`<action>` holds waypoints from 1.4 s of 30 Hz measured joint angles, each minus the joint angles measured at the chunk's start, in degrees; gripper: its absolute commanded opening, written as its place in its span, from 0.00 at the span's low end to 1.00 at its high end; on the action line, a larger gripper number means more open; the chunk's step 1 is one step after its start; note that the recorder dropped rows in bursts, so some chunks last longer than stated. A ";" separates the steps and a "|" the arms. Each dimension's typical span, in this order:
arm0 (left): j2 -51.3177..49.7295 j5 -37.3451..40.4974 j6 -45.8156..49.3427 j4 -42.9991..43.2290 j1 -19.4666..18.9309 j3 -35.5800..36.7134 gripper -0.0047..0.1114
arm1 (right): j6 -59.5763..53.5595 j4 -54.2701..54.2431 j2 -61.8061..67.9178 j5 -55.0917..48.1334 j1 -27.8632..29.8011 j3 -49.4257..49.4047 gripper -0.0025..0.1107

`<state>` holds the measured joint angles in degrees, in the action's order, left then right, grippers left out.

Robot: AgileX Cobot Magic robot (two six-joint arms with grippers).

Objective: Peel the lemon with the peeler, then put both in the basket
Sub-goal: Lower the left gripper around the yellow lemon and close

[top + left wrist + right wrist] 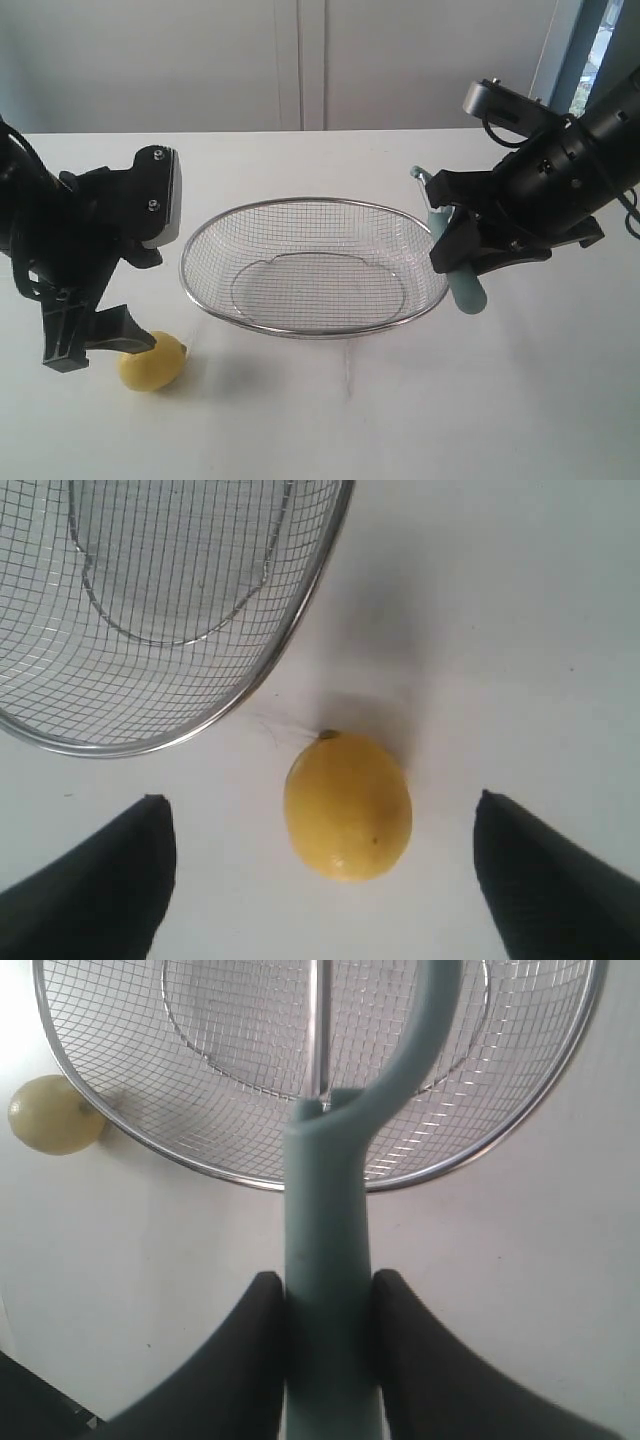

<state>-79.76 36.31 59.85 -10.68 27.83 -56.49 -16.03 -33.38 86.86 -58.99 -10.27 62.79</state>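
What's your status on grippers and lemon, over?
Left gripper open, above lemon on table beside basket. Right gripper shut on peeler. Basket empty, nothing in the way.

My left fingers stand wide, still above the lemon, with bare table all round it. The basket has its rim just beside the lemon, the only wall near me. Inside the basket is bare mesh, open from above. At the basket's right rim my right gripper and the peeler it clamps crowd the edge.
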 measured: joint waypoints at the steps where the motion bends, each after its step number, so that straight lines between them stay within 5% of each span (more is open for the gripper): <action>1: -0.29 0.00 -0.12 0.00 0.00 0.00 0.76 | 0.00 0.00 0.00 0.00 0.00 0.00 0.02; 42: -18.76 -4.56 -9.63 2.71 0.00 0.00 0.76 | 0.00 0.00 0.00 0.00 0.00 0.00 0.02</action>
<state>-98.52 31.75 50.22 -7.97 27.83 -56.49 -16.03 -33.38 86.86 -58.99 -10.27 62.79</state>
